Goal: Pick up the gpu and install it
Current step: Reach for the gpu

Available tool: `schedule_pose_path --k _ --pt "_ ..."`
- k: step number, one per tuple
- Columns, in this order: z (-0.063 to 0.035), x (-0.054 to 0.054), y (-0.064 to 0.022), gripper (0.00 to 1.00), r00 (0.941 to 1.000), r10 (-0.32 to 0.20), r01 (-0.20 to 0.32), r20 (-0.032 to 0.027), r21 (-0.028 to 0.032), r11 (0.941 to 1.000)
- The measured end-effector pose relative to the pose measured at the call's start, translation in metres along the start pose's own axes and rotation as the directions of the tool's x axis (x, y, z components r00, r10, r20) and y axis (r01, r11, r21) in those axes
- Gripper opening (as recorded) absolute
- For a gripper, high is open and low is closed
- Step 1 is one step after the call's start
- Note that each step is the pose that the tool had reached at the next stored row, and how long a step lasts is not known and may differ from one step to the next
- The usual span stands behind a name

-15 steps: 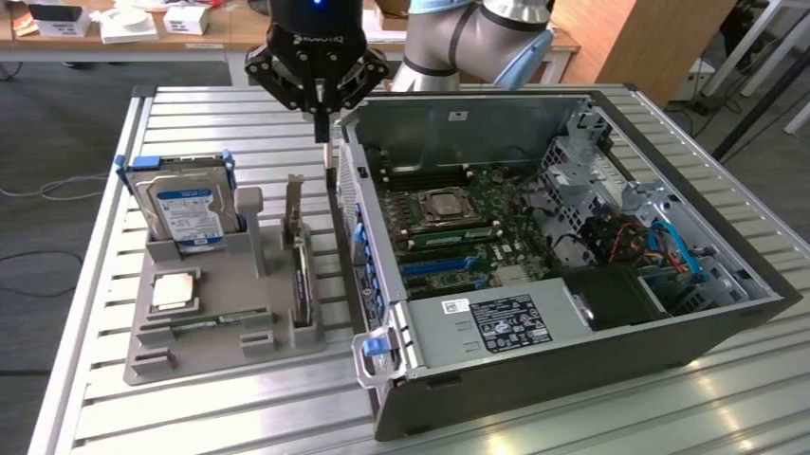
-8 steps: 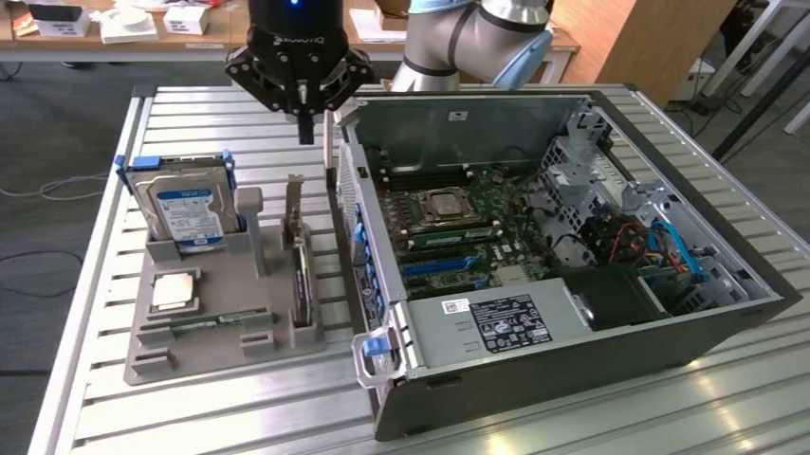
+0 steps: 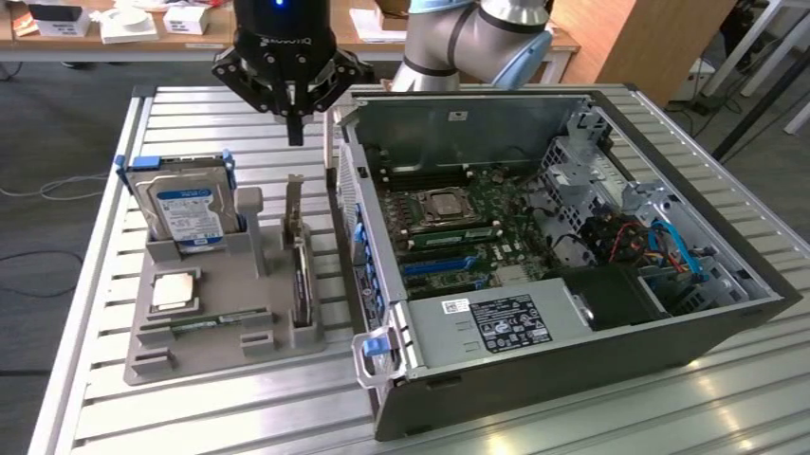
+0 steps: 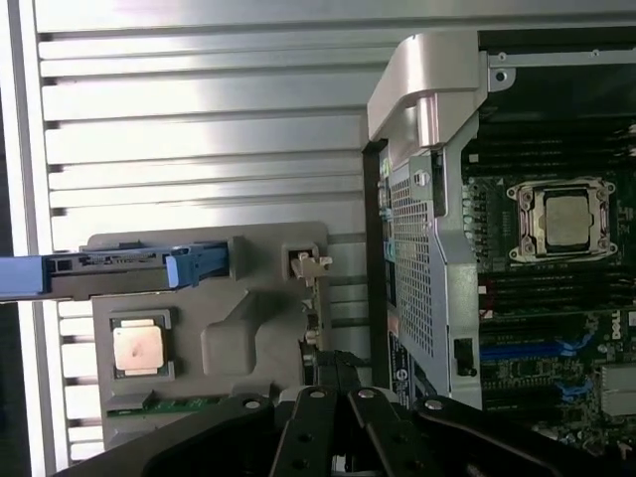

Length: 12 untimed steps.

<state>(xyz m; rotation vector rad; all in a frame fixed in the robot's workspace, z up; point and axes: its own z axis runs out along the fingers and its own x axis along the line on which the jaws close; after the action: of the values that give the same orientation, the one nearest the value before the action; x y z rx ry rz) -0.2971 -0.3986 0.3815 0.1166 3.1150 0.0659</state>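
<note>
My gripper (image 3: 295, 131) has its two black fingers pressed together, holding nothing. In the exterior view it hangs in the air over the slatted metal table (image 3: 190, 408), and a strip of bare table shows between its tips and what stands below.

Closest under it is the gpu (image 3: 298, 242). It is a thin card standing on edge in a slot of the grey holder (image 3: 190, 358), on the side of the holder nearest the computer case (image 3: 708, 346). In the wrist view my closed fingers (image 4: 336, 370) reach over one end of the card (image 4: 314, 298), seen edge-on, and its metal bracket end lies further along.

Further out in the same holder, a silver hard drive (image 3: 188, 210) with a blue label and blue side rails stands upright. A square processor chip (image 3: 174, 289) lies flat in a recess, and a narrow green memory stick (image 3: 209, 322) lies beside it.

Just beside the holder, to the exterior view's right, the case lies open. Inside it are the motherboard (image 3: 475, 242) with its processor socket (image 3: 446, 204) and a grey power supply (image 3: 500, 322) with a dark label.

Beyond the table stands a desk (image 3: 76, 43) carrying white boxes (image 3: 184, 19).
</note>
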Motion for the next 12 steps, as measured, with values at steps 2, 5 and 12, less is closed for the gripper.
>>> schedule_pose_path --k 2,5,12 --pt "-0.0001 0.002 -0.0025 0.11 1.0000 0.000 0.000 -0.0001 -0.0001 1.0000" --pt "-0.0004 0.002 -0.0098 0.11 1.0000 0.000 0.000 -0.0001 0.0000 1.0000" --pt "-0.0012 0.002 -0.0275 0.11 1.0000 0.000 0.000 -0.0016 0.0001 1.0000"
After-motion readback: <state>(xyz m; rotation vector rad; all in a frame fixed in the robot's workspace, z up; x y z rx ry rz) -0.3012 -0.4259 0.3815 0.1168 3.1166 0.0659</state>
